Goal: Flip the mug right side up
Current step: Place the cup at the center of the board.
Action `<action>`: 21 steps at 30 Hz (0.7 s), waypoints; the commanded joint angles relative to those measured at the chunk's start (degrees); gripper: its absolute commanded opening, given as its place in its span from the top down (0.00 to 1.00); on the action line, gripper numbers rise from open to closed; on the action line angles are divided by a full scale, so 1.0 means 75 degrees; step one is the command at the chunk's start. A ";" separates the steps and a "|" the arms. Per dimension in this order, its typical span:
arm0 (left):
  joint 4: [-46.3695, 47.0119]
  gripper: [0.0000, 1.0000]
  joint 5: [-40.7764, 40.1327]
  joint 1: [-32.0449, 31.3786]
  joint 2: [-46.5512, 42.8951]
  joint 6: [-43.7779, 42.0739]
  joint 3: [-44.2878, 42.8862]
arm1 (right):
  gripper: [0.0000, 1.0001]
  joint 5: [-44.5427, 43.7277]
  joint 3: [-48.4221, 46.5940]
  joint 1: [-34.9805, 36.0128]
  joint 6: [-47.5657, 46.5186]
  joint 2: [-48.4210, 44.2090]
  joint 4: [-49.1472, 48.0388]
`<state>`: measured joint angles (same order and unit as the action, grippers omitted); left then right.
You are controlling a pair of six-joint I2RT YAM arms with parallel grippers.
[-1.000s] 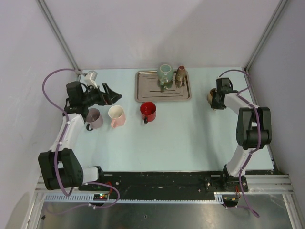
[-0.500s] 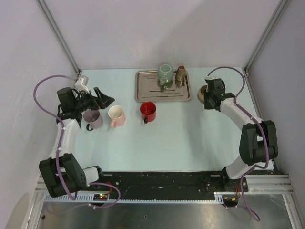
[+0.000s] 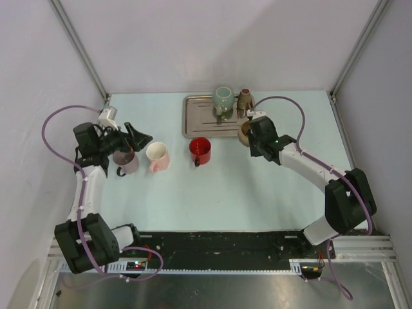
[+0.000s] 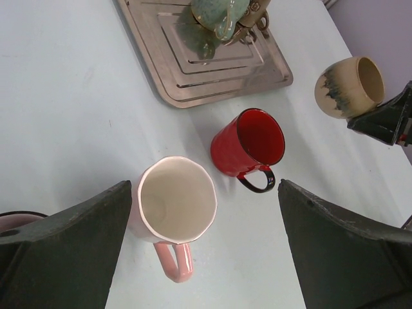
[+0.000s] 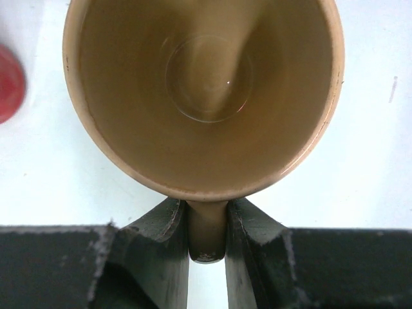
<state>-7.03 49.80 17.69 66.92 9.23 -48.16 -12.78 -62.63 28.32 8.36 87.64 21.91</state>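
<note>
The tan mug (image 3: pixel 244 133) with dark speckles is held off the table by the tray's right front corner. In the left wrist view the tan mug (image 4: pixel 347 87) lies tilted, mouth towards the upper right. My right gripper (image 3: pixel 252 139) is shut on its handle. In the right wrist view the mug (image 5: pixel 203 96) fills the frame, mouth facing the camera, and my right gripper (image 5: pixel 206 212) pinches the handle between both fingers. My left gripper (image 3: pixel 138 134) is open and empty, hovering over the pink mug; in its wrist view the left gripper (image 4: pixel 205 187) stands wide open.
A pink mug (image 3: pixel 157 156), a red mug (image 3: pixel 200 150) and a mauve mug (image 3: pixel 126 159) stand upright in a row at the left. A metal tray (image 3: pixel 193 125) at the back holds a green mug (image 3: pixel 223 100) and a brown piece (image 3: pixel 244 102).
My right arm has carried the tan mug from the right side of the table leftwards to the tray's corner. My left arm has drawn back slightly to the left.
</note>
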 commanded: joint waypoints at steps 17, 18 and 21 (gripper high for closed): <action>0.0133 0.02 0.0026 0.0078 -0.0470 -0.0419 0.0191 | 1.00 -0.0623 -0.0144 0.0791 0.0914 0.0662 -0.1054; 0.0136 0.02 0.0015 0.0084 -0.0465 -0.0427 0.0201 | 1.00 -0.0579 -0.0139 0.0775 0.0907 0.0717 -0.1039; 0.0138 0.02 -0.0029 0.0079 -0.0488 -0.0458 0.0231 | 1.00 -0.0435 -0.0117 0.0766 0.0915 0.0900 -0.1002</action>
<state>-6.98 49.71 17.78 65.36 7.46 -47.03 -15.55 -62.63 34.06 14.00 93.58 19.38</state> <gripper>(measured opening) 0.985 0.258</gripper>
